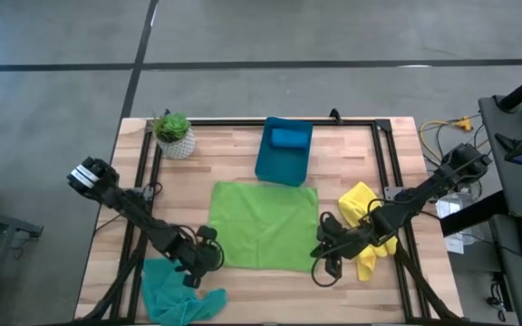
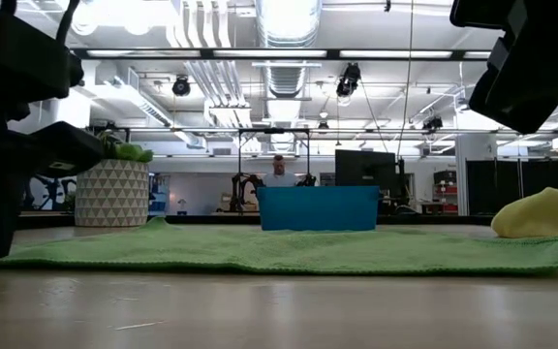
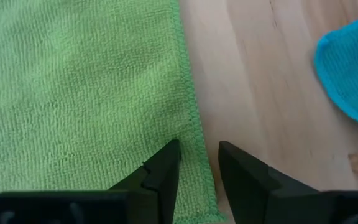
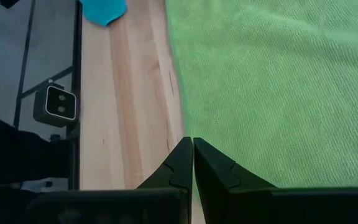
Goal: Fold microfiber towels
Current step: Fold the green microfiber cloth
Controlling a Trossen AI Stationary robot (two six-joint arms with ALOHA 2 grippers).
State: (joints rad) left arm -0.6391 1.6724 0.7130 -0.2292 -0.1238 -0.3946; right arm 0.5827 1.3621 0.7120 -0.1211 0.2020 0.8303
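I see the lime green towel (image 1: 264, 225) spread flat mid-table. My left gripper (image 3: 199, 163) straddles its near-left hem, fingers parted around the edge. My right gripper (image 4: 193, 163), fingers pressed together, sits at the near-right corner, beside the yellow towel (image 1: 362, 217).

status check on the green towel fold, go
Left gripper open, straddling the green towel's near-left edge. Right gripper shut at its near-right edge. Towel flat, unfolded. Yellow towel and teal towel off to the sides, nothing blocking.
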